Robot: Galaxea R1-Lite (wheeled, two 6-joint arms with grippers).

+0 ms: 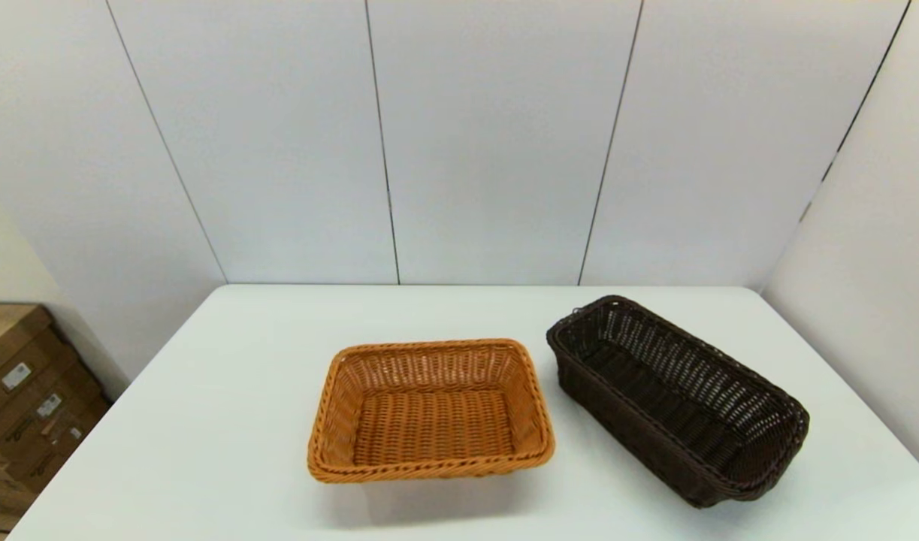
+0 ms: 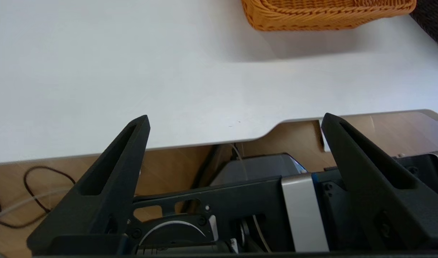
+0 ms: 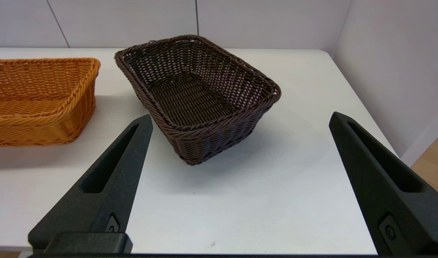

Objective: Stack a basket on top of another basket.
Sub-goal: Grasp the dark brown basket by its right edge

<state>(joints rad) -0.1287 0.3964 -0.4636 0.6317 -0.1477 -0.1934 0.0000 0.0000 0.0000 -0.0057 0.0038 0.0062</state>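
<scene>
Black fingers of our right gripper (image 3: 240, 118) are spread wide and hold nothing, low by the table's near edge. Our left gripper (image 2: 235, 120) is wide open too, held above the table's near edge. Nothing is stacked yet. We see the dark basket (image 1: 677, 398) on the right, empty, its long side slanting away to the left. The orange basket (image 1: 430, 409) sits beside it, apart.
</scene>
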